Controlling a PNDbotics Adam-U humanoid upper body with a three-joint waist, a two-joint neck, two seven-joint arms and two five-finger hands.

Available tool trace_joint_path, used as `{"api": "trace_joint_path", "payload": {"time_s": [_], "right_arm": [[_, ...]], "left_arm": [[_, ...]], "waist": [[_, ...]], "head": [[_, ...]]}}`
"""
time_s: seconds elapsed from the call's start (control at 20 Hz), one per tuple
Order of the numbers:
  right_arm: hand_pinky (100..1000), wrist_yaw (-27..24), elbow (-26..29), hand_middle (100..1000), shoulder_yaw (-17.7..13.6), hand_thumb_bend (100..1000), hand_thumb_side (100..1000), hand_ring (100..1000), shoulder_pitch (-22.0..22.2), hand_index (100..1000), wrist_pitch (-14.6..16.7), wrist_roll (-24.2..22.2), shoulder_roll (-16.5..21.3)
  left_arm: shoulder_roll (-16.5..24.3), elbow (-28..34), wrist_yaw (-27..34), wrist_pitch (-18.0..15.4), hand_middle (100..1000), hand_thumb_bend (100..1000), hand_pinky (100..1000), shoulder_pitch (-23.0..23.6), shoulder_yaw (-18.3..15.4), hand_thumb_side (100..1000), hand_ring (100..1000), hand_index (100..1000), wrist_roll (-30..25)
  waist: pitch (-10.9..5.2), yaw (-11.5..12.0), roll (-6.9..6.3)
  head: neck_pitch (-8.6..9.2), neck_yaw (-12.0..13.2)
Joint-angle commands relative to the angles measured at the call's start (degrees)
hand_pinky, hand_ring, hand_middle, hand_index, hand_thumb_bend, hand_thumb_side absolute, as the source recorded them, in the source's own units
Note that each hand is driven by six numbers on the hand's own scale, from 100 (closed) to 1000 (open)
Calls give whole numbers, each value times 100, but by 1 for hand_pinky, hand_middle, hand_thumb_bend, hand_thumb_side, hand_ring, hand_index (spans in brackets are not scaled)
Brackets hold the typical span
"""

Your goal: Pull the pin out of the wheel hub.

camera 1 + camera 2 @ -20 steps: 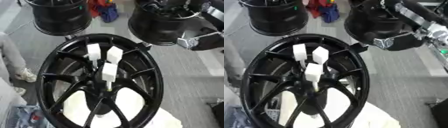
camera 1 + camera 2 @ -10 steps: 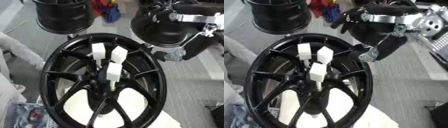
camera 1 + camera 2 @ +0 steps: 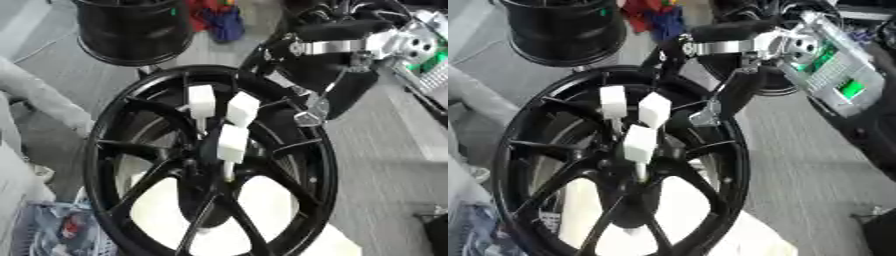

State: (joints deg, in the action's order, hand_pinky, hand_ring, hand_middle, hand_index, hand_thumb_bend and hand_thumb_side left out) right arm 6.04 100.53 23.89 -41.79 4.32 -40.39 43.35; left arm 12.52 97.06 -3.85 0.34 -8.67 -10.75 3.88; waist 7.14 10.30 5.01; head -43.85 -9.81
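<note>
Right hand [image 3: 337, 87] has swung in over wheel hub [image 3: 210, 165] rim, fingers' state unclear; white-capped pins [image 3: 232, 142] untouched, pull pending.

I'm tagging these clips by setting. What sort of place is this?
Probably a wheel workshop or a test bay. A black spoked wheel with white-headed pins at its hub fills the view, another black rim stands behind, and the floor is plain grey.
</note>
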Motion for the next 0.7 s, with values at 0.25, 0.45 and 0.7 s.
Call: {"api": "trace_joint_path", "payload": {"time_s": [0.25, 0.45, 0.7], "right_arm": [[809, 267, -614, 855, 11, 283, 258, 804, -361, 931, 139, 33, -300], [810, 430, -900, 850, 25, 278, 260, 804, -440, 931, 205, 50, -438], [806, 573, -1164, 842, 94, 272, 266, 801, -451, 930, 310, 17, -563]], "left_arm": [[90, 99, -19, -15, 671, 417, 575, -81, 40, 269, 654, 742, -50], [86, 101, -15, -18, 672, 415, 575, -75, 38, 270, 655, 742, -53], [74, 98, -15, -18, 672, 414, 576, -72, 40, 270, 655, 742, -61]], "waist": [[-53, 28, -77], [-56, 44, -92], [-55, 43, -94]], "head": [[-27, -61], [-26, -89], [-19, -85]]}}
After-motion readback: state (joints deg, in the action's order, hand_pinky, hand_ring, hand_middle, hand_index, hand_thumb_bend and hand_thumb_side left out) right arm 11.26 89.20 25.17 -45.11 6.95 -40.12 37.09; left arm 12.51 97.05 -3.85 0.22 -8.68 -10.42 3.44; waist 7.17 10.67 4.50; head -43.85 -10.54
